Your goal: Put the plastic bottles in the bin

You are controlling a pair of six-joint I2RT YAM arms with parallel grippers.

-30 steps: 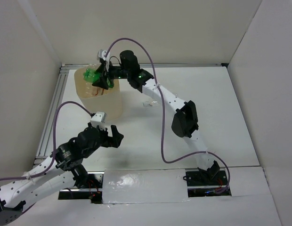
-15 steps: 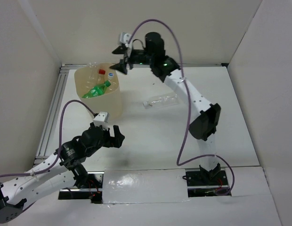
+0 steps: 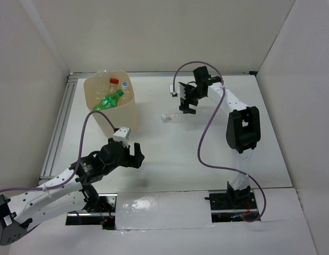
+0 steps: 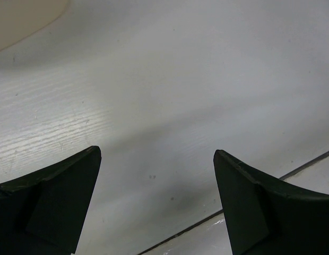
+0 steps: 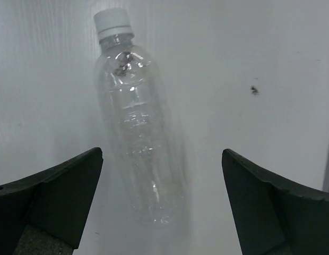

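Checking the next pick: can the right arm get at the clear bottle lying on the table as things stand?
Probably yes: the right end effector hangs open above the clear bottle, jaws spread to either side, and nothing else lies near it.

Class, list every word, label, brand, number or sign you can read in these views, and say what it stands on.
No text can be read in any view.
Clear bottle: bare plastic, no label showing.
Green bottle and red-capped bottle inside the bin: any print is too small to read.
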